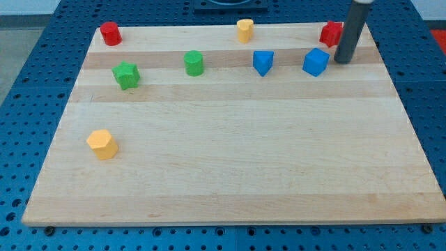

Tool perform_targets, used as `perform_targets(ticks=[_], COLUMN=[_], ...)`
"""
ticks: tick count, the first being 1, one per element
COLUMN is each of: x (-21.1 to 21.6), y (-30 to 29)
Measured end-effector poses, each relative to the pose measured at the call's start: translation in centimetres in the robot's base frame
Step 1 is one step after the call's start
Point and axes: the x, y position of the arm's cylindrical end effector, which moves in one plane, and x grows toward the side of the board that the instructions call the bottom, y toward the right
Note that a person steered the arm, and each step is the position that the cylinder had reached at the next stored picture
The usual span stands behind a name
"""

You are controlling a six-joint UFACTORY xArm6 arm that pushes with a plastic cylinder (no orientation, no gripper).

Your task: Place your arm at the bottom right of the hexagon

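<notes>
1. The task's thing, the orange hexagon-shaped plastic block (102, 143), is the landmark. It lies near the view's left edge of the pale wooden board (230, 167), well below all other blocks.
2. Going left to right, up and right of the hexagon stand a red cylinder (110, 33), a green star block (126, 75), a green cylinder (194, 63), a yellow heart-like block (244, 30), two blue blocks (263, 62) (316, 62) and a red block (331, 33).
3. My tip (342, 61) is far up and right of the hexagon, just beside the right blue block. There is no claw, so nothing is grasped.
4. I judge the best path goes below the blue blocks, diagonally over bare wood, and stops just lower-right of the hexagon without touching it.
5. No brand, label or writing can be read.
</notes>
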Motion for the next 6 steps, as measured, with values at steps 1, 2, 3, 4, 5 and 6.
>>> perform_targets(ticks=[1,2,3,4,5,6], x=[1.2,7.8,18.0,21.4,21.2,21.0], y=[-0.9,-1.6,-4.9,-12.4,-22.8,-30.3])
